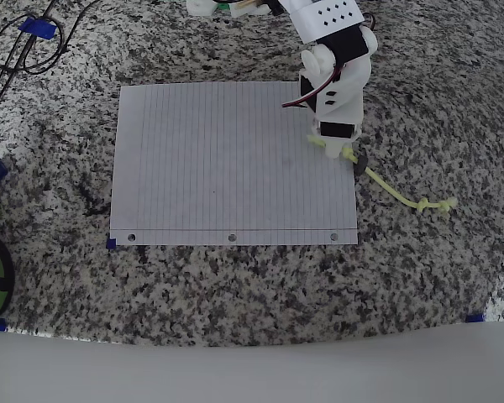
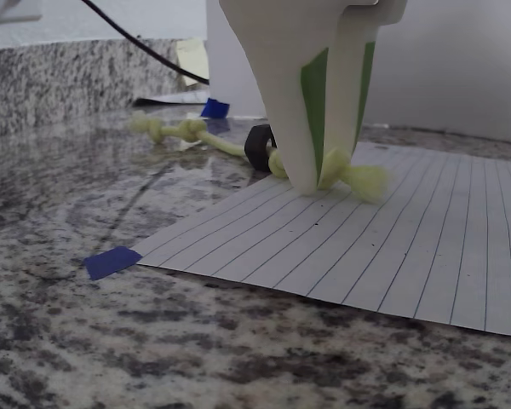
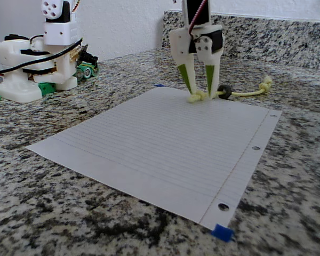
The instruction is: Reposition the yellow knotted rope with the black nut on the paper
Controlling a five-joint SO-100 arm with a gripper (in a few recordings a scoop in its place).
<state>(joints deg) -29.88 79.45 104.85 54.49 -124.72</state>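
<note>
My gripper stands upright at the paper's right edge in the overhead view, its two fingers pointing straight down with their tips on the sheet. They are clamped on the yellow knotted rope close to one frayed, knotted end; in the wrist view that knot bulges out between the fingertips and the fuzzy tip lies on the lined sheet.

From my grip the rope runs off the paper's edge onto the speckled granite tabletop, ending in a cluster of knots well clear of the sheet. The black nut sits threaded on the rope just beside my fingers, right at the paper's border; whether it rests on the sheet or on the stone I cannot tell.

Blue tape marks the paper's corner.
</note>
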